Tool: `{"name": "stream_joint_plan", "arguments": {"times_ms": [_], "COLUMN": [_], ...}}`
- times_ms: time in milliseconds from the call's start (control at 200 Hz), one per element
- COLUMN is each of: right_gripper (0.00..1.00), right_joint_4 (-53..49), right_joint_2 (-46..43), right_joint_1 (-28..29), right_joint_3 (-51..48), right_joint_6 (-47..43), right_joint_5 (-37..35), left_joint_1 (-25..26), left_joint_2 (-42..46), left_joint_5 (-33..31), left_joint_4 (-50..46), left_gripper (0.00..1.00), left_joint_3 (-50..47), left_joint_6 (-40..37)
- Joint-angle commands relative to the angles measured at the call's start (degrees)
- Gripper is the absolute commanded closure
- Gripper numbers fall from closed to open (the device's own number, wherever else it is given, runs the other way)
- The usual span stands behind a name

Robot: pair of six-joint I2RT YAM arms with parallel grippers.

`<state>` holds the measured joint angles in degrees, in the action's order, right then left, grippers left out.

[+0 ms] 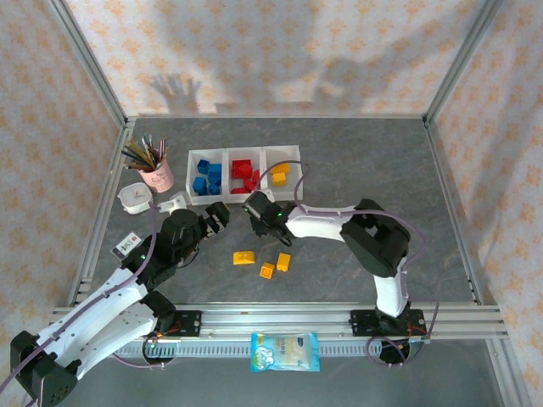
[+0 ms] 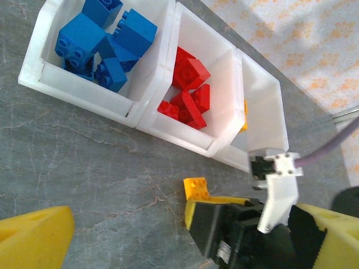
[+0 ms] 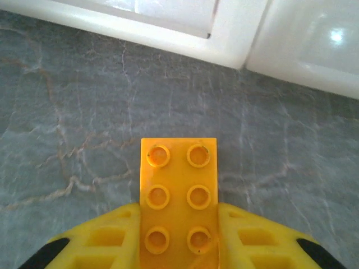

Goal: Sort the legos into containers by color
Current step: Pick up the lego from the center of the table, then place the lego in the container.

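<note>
Three joined white bins (image 1: 225, 197) stand at the back, holding blue bricks (image 2: 104, 45), red bricks (image 2: 188, 92) and yellow-orange bricks (image 1: 280, 174). My right gripper (image 3: 178, 246) is shut on a yellow six-stud brick (image 3: 178, 193), held low over the table just in front of the bins (image 3: 224, 33). The left wrist view shows that brick (image 2: 196, 188) poking out of the right gripper (image 1: 257, 209). My left gripper (image 1: 219, 214) is open just left of it, its fingers (image 2: 33, 235) wide apart with no brick between them. Three yellow bricks (image 1: 265, 263) lie loose in front.
A pink pencil cup (image 1: 155, 174) and a small white round dish (image 1: 134, 197) stand left of the bins. A white tag-like item (image 1: 127, 246) lies by the left arm. A blue-and-white packet (image 1: 285, 350) lies on the front rail.
</note>
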<state>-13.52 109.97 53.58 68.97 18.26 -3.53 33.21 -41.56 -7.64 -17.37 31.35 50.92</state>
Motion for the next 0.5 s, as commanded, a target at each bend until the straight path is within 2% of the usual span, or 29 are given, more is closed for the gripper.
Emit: {"name": "stream_joint_plan", "arguments": {"times_ms": [0, 225, 496], "right_gripper": [0.7, 0.7, 0.71], "right_joint_4": [-2.0, -4.6, -4.5], "right_joint_2": [-6.4, -12.4, -3.8], "right_joint_1": [-0.1, -4.2, -13.1], "right_joint_3": [-1.3, 0.7, 10.4], "right_joint_6": [1.4, -0.2, -3.2], "right_joint_5": [0.5, 0.3, -3.9], "left_joint_1": [-0.4, -0.5, -0.5], "left_joint_2": [-1.3, -6.5, -13.8], "left_joint_5": [1.3, 4.0, 6.6], "left_joint_4": [1.1, 5.1, 9.5], "left_gripper": [0.01, 0.01, 0.01], "left_joint_3": [1.7, 3.3, 6.0], "left_joint_6": [-1.3, -2.4, -3.6]}}
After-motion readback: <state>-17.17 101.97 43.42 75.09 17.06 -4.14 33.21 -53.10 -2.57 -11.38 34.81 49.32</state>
